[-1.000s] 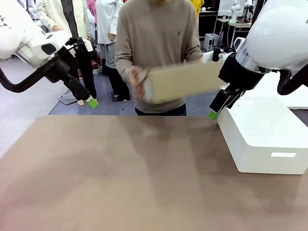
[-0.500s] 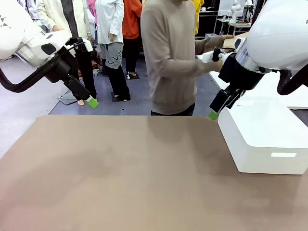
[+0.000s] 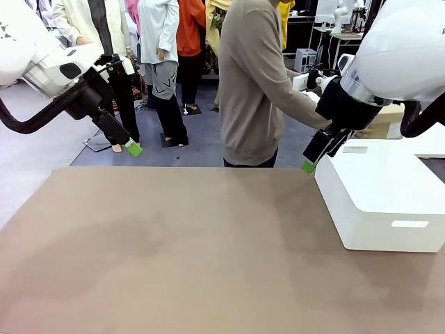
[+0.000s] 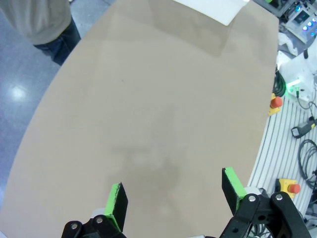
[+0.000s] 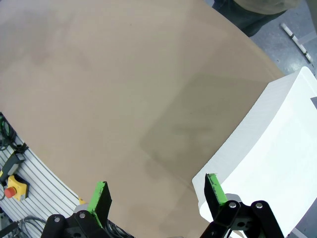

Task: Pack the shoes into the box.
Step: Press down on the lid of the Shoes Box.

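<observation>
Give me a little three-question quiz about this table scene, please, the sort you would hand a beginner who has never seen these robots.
1. True or false: the left gripper holds a shoe.
2. Which thing rests on the table? A) a white box B) a red bucket C) a laptop
3. Fill in: the person in the beige sweater stands turned toward the robot's ____ side.

Key: 1. false, its jaws stand open over bare tabletop, while those of the right gripper stand open at the white box's edge. 2. A. 3. right.
</observation>
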`<state>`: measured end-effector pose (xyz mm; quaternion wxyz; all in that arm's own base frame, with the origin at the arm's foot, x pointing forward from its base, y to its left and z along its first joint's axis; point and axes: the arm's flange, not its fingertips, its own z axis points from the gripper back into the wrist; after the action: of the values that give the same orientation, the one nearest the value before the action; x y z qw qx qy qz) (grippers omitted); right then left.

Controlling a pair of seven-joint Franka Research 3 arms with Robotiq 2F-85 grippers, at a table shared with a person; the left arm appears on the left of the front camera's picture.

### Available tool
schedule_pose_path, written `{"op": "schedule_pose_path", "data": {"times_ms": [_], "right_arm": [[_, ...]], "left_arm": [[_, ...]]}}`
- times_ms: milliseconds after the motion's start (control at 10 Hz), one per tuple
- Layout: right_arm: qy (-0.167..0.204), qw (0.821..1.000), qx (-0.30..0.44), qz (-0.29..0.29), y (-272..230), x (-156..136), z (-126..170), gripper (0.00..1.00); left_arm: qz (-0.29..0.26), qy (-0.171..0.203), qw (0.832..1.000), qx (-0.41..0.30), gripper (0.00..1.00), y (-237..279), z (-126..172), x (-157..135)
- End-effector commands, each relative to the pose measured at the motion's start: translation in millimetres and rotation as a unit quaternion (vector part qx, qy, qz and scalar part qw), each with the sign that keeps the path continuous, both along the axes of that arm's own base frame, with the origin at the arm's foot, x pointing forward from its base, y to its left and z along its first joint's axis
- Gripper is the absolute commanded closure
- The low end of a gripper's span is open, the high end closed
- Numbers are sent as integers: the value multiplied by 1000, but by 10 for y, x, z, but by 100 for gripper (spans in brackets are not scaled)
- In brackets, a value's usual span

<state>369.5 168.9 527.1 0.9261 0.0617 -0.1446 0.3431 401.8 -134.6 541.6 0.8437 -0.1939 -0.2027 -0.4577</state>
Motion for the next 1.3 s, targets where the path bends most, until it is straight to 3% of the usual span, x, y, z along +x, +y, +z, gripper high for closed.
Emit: {"op": "schedule_pose_path", "data": {"times_ms": [0, 1200], "right_arm": [[0, 1000, -2, 2, 3, 2, 11, 0], [0, 1000, -2, 2, 3, 2, 11, 0]], "left_arm": [[0, 0, 1000, 4, 0, 17, 21, 13], [0, 0, 1000, 4, 0, 17, 21, 13]]}}
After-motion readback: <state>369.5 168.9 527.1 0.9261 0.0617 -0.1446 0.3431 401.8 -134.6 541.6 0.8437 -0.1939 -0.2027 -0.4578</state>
